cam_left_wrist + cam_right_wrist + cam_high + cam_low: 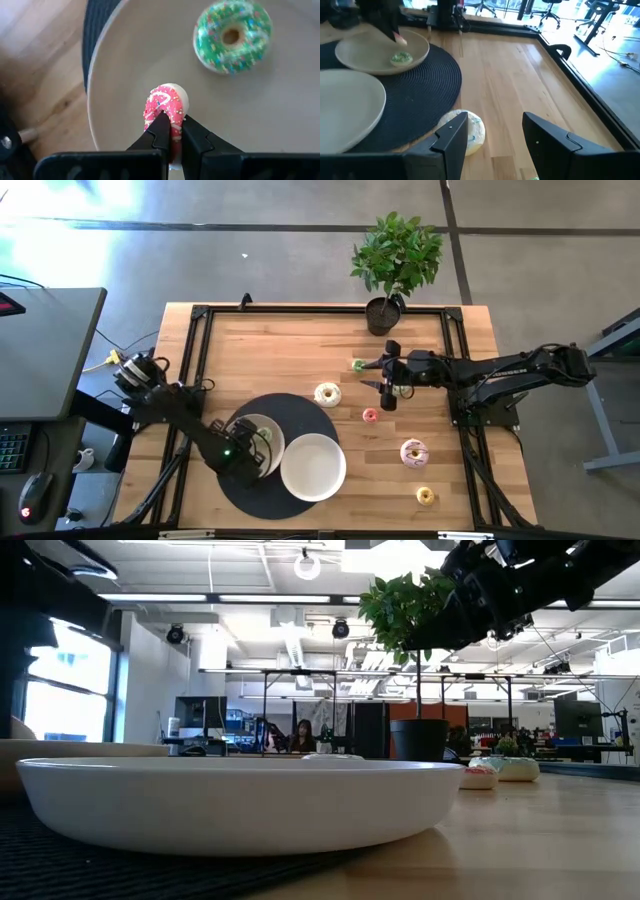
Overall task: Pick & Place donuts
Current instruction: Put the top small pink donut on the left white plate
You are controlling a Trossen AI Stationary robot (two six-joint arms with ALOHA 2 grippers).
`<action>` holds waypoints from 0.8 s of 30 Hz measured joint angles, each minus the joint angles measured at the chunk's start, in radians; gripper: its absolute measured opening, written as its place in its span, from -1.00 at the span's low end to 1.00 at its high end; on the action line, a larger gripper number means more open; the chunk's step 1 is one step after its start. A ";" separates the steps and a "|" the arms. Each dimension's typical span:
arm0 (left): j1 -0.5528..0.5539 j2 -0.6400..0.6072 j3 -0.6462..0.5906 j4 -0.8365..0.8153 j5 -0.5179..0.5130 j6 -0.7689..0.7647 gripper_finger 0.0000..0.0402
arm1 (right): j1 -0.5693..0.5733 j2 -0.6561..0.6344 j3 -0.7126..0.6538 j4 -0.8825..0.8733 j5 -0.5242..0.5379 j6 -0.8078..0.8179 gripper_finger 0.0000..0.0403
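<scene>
— While sizing up the pink drizzled donut (165,102): probably light, slightly squashy, hard to break. Clamped on edge in the left gripper (171,125), fingers nearly together across one side of the ring, touching the cream plate (280,110) near a green sprinkled donut (232,35) lying flat.

— Best pinched across the ring wall, then, not the slick icing. And the right gripper (495,120)?

— Partly open, holding nothing, hovering by the cream donut (327,393) on bare wood.

— Count?

— Eight donuts seen: two on that plate, six on the table, namely cream, tiny green donut (357,365), small pink donut (370,415), larger pink sprinkled donut (414,452), yellow donut (425,496), one partly hidden by the right gripper. Two plates, counting the white plate (313,467).
</scene>
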 joint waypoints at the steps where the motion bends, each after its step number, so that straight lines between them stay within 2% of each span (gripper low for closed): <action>1: 0.008 0.008 0.000 0.000 -0.003 0.000 -0.93 | 0.000 0.000 0.000 0.005 0.000 0.000 -0.08; 10: 0.049 0.040 0.000 0.015 -0.005 0.009 -0.87 | 0.000 0.000 0.000 0.020 -0.053 0.022 -0.08; 19: 0.049 0.040 0.000 0.014 -0.015 0.028 -0.28 | 0.000 0.000 0.000 0.048 -0.053 0.020 -0.08; 24: 0.049 0.040 0.057 0.000 -0.015 0.079 -0.09 | 0.000 0.000 0.000 0.050 -0.053 0.023 -0.08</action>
